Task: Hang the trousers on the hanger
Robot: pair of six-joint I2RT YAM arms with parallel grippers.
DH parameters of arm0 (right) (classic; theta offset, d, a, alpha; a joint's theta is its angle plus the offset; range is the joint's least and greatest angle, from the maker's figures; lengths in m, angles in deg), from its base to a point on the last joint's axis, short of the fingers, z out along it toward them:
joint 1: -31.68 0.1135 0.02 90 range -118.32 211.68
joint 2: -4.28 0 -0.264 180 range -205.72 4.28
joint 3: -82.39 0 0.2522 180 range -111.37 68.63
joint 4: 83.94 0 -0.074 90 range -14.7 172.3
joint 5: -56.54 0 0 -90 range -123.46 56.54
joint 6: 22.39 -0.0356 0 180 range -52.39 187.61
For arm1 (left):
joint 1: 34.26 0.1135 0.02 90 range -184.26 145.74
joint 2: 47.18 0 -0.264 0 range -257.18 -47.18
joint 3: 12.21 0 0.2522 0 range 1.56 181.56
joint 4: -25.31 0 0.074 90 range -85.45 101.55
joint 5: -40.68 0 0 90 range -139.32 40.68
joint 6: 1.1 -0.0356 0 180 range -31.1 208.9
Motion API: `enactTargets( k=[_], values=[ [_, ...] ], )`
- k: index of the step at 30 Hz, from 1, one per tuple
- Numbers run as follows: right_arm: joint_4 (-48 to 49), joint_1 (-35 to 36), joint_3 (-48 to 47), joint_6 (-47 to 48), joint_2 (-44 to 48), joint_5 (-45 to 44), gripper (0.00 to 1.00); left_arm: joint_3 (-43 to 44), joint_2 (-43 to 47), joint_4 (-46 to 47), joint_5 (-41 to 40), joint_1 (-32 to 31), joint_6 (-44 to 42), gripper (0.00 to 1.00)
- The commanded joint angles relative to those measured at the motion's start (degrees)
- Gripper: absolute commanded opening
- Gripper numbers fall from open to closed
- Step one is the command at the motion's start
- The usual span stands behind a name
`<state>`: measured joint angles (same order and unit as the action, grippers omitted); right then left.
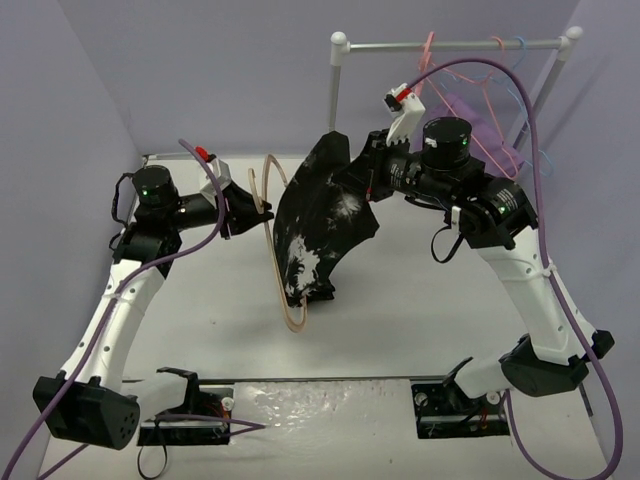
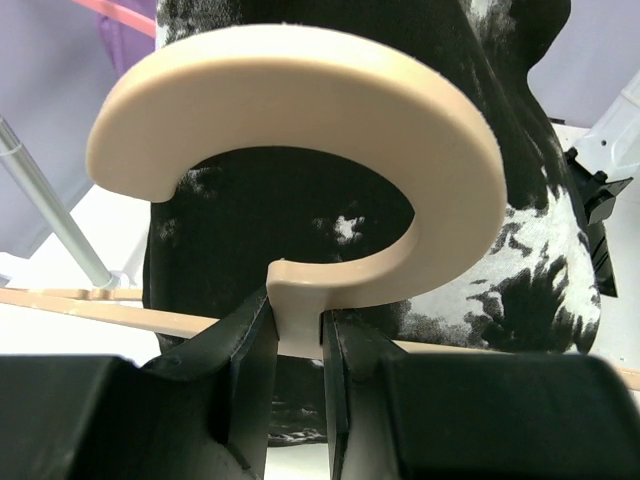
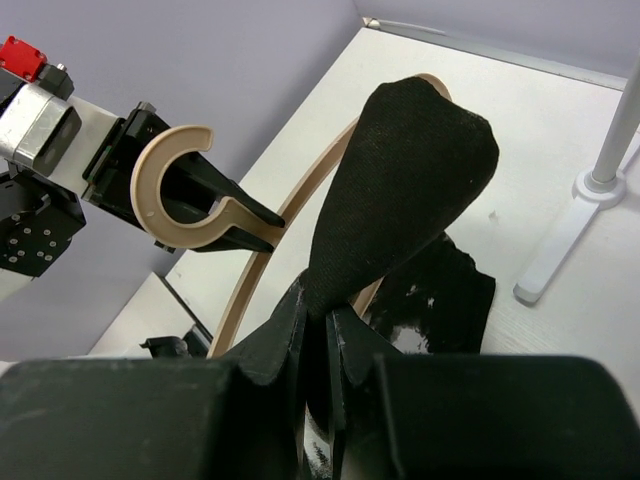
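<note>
At the left of the top view, the left gripper (image 1: 243,207) was clamped on the neck of the hanger (image 1: 288,305). The hanger was a thick, smooth cream plastic loop with a rounded hook, held on edge above the table. At centre the trousers (image 1: 320,215), floppy black cloth with white speckled blotches, hung against that loop. Their top bunch was pinched tight in the right gripper (image 1: 372,170), up and to the right. Whether a leg ran through the loop I could not tell. Two risks seemed likely: the slick plastic twisting in so narrow a pinch, and the limp cloth sliding off if released unevenly.
</note>
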<state>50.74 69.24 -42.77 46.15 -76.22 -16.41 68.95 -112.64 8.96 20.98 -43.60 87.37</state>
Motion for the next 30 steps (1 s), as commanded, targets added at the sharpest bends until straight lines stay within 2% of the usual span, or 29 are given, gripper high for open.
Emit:
enactTargets(
  k=[1, 11, 14, 19, 23, 30],
  values=[
    [9.94, -0.47, -4.6, -1.04, 1.13, -0.07, 0.0, -0.32, 0.43, 0.74, 0.67, -0.22, -3.61, 0.0],
    [9.25, -1.41, -3.23, -0.12, 3.16, -2.26, 0.0, -1.93, -0.73, 0.68, 0.77, -0.27, -4.71, 0.0],
    [8.62, -2.92, 0.72, 0.28, 4.98, -3.15, 0.0, 0.18, -0.38, 0.56, 0.63, -0.06, -4.27, 0.0],
    [8.16, -3.81, 11.01, 1.25, 7.88, -6.35, 0.0, 8.09, -0.51, -0.23, 1.41, 0.05, -1.82, 0.0],
    [8.26, -3.9, 21.0, 1.76, 10.41, -10.41, 0.0, 15.53, -0.82, -4.81, 0.81, 0.2, -2.94, 0.0],
    [8.27, -3.9, 31.25, 3.41, 9.73, -15.18, 0.0, 25.25, -1.61, -4.08, 1.59, 0.11, 2.67, 0.0]
  ],
)
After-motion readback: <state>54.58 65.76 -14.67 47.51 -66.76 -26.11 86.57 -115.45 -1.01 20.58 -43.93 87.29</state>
